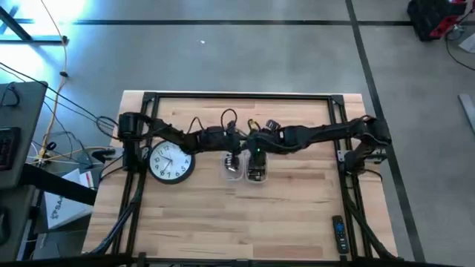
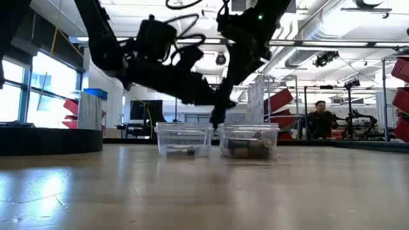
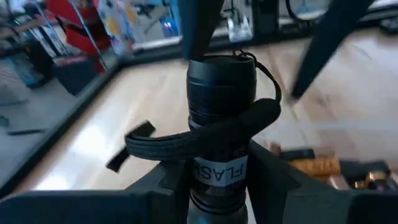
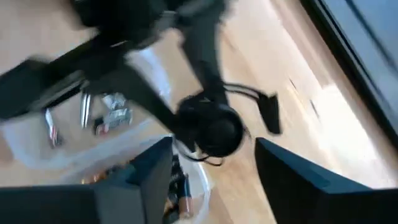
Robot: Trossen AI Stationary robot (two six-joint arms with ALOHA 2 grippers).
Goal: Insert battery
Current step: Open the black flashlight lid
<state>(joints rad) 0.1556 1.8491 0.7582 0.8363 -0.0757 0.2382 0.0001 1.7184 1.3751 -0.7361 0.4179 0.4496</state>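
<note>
Left wrist view shows left gripper [image 3: 217, 186] clamped on black flashlight [image 3: 221, 93], strap looped; right gripper [image 4: 211, 168] jaws apart.

This was a robotics lab or industrial workshop: the wooden table [image 1: 223, 215] stood on a grey concrete floor [image 1: 223, 59] marked with dark tape lines. Behind it the low view showed exposed ceiling ducts [image 2: 319, 29], metal frames [image 2: 332, 108] (red bins hung nearby) and a person [image 2: 317, 121] seated at another station.
</note>
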